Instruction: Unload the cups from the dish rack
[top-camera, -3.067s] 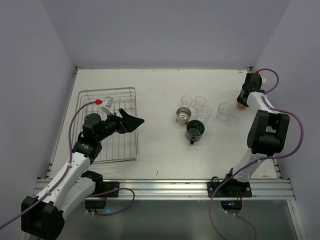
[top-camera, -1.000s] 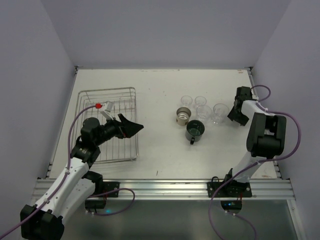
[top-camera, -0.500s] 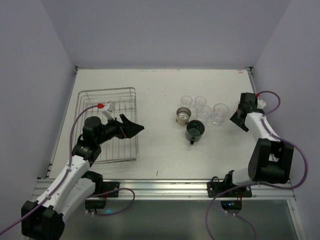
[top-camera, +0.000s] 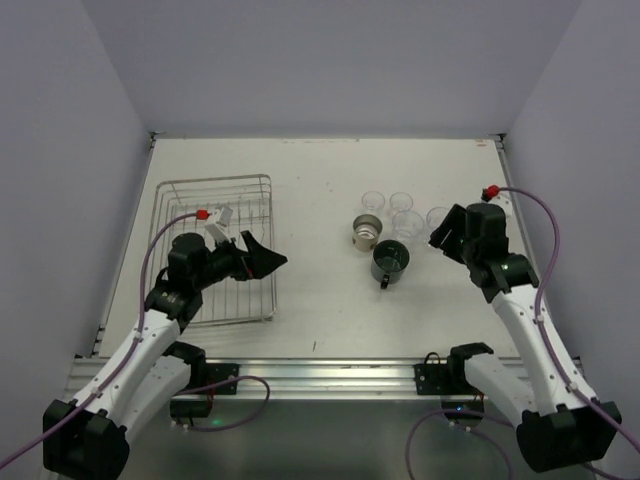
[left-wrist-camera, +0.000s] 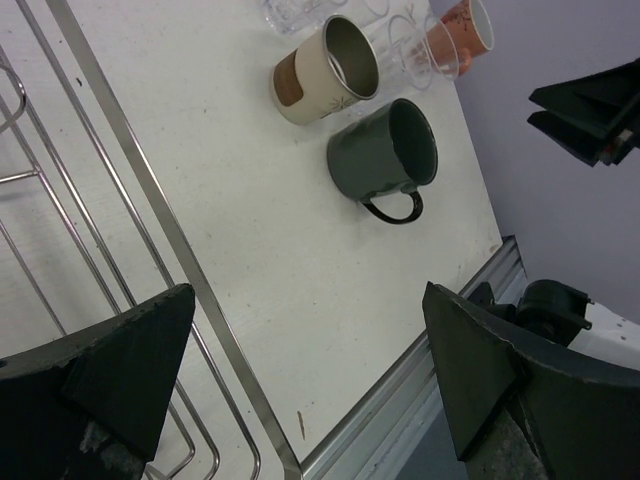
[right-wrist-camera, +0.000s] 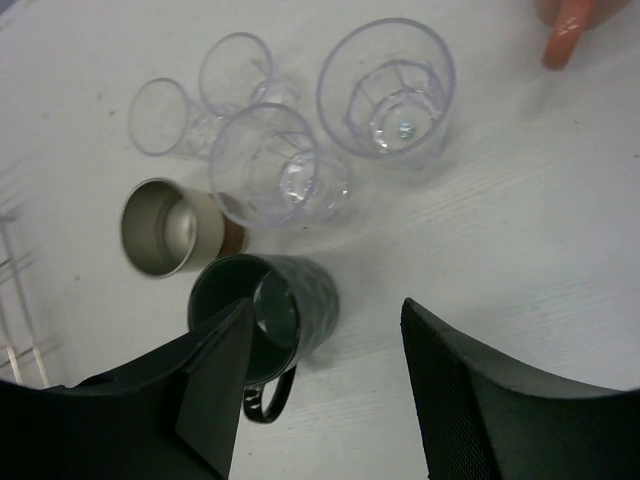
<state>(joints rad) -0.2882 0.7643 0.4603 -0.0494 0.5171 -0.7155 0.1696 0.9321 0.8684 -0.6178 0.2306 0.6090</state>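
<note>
**Q:** What is showing, biggest things first?

**A:** A white table (top-camera: 320, 320) is filling the overhead view. The rack (top-camera: 200, 195) is sitting at its 9 o'clock side, and no cup is showing inside it. The left gripper (top-camera: 266, 252) is hovering over the rack's 3 o'clock rim, jaws spread wide and holding nothing. The right gripper (right-wrist-camera: 325, 303) is hanging above the cups, its jaws only partly open and empty.

**Q:** Where are the cups standing?

**A:** They are all standing on the table, clustered just off centre toward 3 o'clock and well apart from the rack. The mug (top-camera: 390, 260) is standing at the cluster's 6 o'clock, its handle pointing toward the arms' bases. The beige cup (top-camera: 367, 232) is sitting just beside it at 11 o'clock. The orange cup (left-wrist-camera: 465, 25) is sitting at the cluster's 3 o'clock edge, and the right arm is hiding it from overhead. Four glasses (right-wrist-camera: 385, 90) are grouped closely along 12 o'clock.

**Q:** What is the step in hand, and how should it be done well?

**A:** Judging by the bare rack, the unloading is looking finished, so what is left is probably pulling both arms back. The right gripper should be rising straight up before swinging home. Its wrist view is showing the mug between its fingers, and the light glasses would likely tip at a nudge. The left gripper should be lifting above the rack's raised rim first, so that no finger is snagging the wire.
</note>
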